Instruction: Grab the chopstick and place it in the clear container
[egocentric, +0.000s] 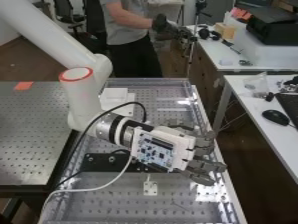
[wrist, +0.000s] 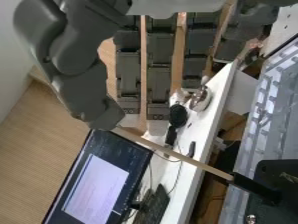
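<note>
My hand (egocentric: 203, 155) is over the near right part of the perforated bench. In the wrist view the hand (wrist: 159, 65) has its fingers straight, with the thumb held off to one side. A thin wooden chopstick (wrist: 176, 155) slants away from beside the thumb's tip, its far end in a black holder (wrist: 256, 189) by a dark plate. No fingers are curled round the chopstick. Whether the thumb touches it I cannot tell.
A black plate (egocentric: 110, 161) lies under the arm's wrist, with a small white bracket (egocentric: 150, 188) nearer the camera. White boxes (egocentric: 116, 96) stand farther back. A cable loops beside the arm. A white desk (egocentric: 263, 112) borders the bench's right side.
</note>
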